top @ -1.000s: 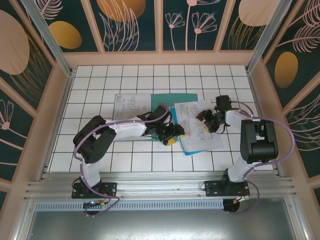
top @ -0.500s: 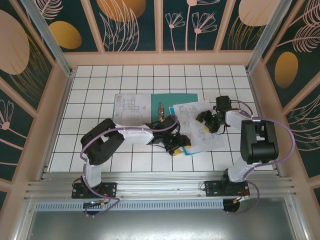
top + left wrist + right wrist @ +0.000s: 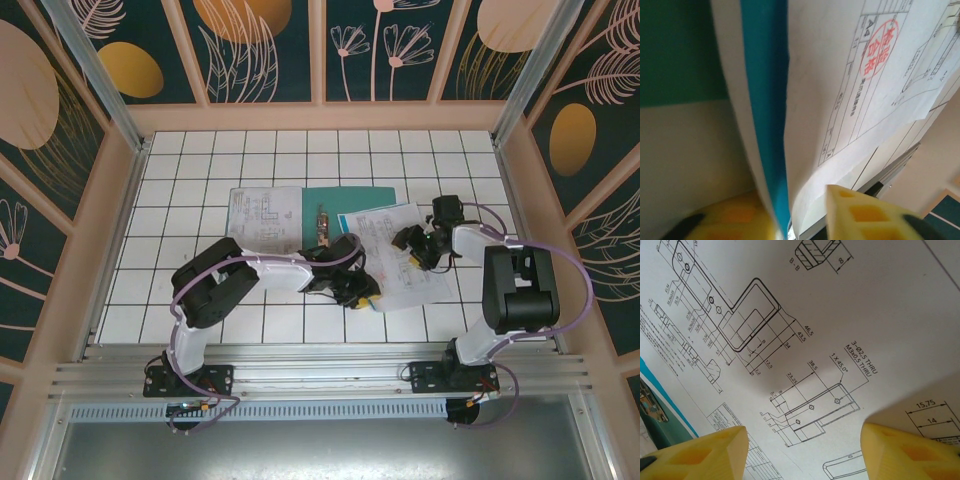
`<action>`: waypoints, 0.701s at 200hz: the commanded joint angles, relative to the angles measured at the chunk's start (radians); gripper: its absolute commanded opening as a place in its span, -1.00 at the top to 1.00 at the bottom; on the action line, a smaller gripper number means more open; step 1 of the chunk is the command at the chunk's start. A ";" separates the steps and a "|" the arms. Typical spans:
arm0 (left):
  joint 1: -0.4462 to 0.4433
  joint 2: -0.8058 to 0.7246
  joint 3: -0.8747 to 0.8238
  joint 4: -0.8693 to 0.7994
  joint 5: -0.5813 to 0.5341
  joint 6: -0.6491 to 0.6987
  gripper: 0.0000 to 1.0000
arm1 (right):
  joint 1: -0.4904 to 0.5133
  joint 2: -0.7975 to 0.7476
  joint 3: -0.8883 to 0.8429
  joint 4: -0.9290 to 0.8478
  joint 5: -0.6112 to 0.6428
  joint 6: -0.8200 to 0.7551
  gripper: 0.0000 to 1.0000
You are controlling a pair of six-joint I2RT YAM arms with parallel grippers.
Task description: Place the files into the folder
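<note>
The dark green folder [image 3: 350, 198] lies open at mid-table, a small clip [image 3: 322, 218] at its spine. One printed white sheet [image 3: 262, 215] rests on its left side. The files [image 3: 408, 268], white drawings over a cyan-blue sheet, are stacked to the right, overlapping the folder. My left gripper [image 3: 357, 293] is at the stack's near-left corner. In the left wrist view, the blue sheet [image 3: 765, 100] and white sheets [image 3: 840, 90] pass, lifted, between its closing yellow fingers [image 3: 865, 215]. My right gripper [image 3: 413, 246] sits open low over the top drawing [image 3: 790, 340], one finger on each side of a diagram.
The white tiled table [image 3: 200, 150] is walled by wooden rails [image 3: 320, 118] on three sides. A metal rail [image 3: 320, 375] runs along the near edge by the arm bases. The folder's green [image 3: 680, 50] lies just left of the pinched sheets.
My left gripper slid right to the stack's near-left corner and closed in on the sheets' edge. The stack's near corner has lifted. The right arm has stayed put.
</note>
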 commanded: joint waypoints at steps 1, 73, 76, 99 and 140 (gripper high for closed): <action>-0.010 0.015 0.008 0.010 -0.028 -0.006 0.61 | 0.006 -0.025 -0.020 -0.015 -0.035 0.033 -0.28; 0.018 -0.057 -0.025 -0.006 -0.019 0.017 1.00 | -0.002 -0.150 0.062 -0.077 0.031 0.061 -0.43; 0.020 -0.059 -0.026 -0.007 -0.016 0.020 1.00 | -0.003 -0.156 0.063 -0.080 0.037 0.061 -0.44; 0.046 -0.076 -0.036 -0.009 0.030 0.053 1.00 | -0.011 -0.198 0.061 -0.092 0.081 0.060 -0.44; 0.117 -0.089 -0.046 -0.009 0.151 0.134 1.00 | -0.030 -0.231 0.023 -0.076 0.103 0.073 -0.44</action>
